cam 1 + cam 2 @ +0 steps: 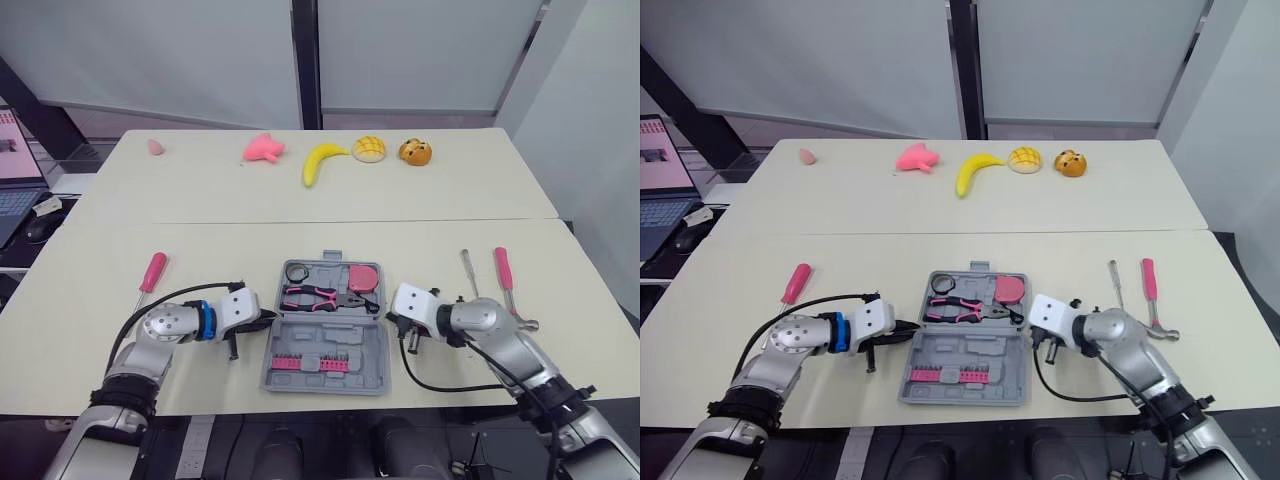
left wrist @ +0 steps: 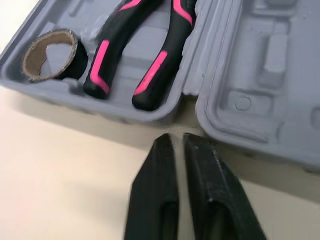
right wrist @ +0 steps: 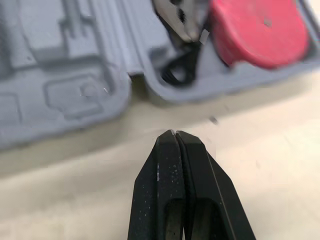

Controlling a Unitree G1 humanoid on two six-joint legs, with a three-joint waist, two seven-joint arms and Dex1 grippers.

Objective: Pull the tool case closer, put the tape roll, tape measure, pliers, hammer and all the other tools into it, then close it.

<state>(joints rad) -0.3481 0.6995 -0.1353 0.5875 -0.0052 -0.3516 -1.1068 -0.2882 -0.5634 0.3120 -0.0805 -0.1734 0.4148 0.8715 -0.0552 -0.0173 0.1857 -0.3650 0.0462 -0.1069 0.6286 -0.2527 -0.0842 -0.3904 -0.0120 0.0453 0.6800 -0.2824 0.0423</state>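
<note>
The grey plastic tool case (image 1: 372,372) lies open at lower centre of the head view. Its far half holds the black tape roll (image 1: 297,272), the pink-and-black pliers (image 1: 325,297) and the red tape measure (image 1: 363,277). The left gripper (image 2: 175,140) and right gripper (image 3: 174,134) flank its hinge line, fingers together and empty. The pink-handled hammer (image 1: 503,270) and a thin metal tool (image 1: 468,270) lie at right, and a pink-handled screwdriver (image 1: 152,272) at left. Loading seems to be the current step: spread the fingers, take the handle across its width, and clear the case wall before lowering.
</note>
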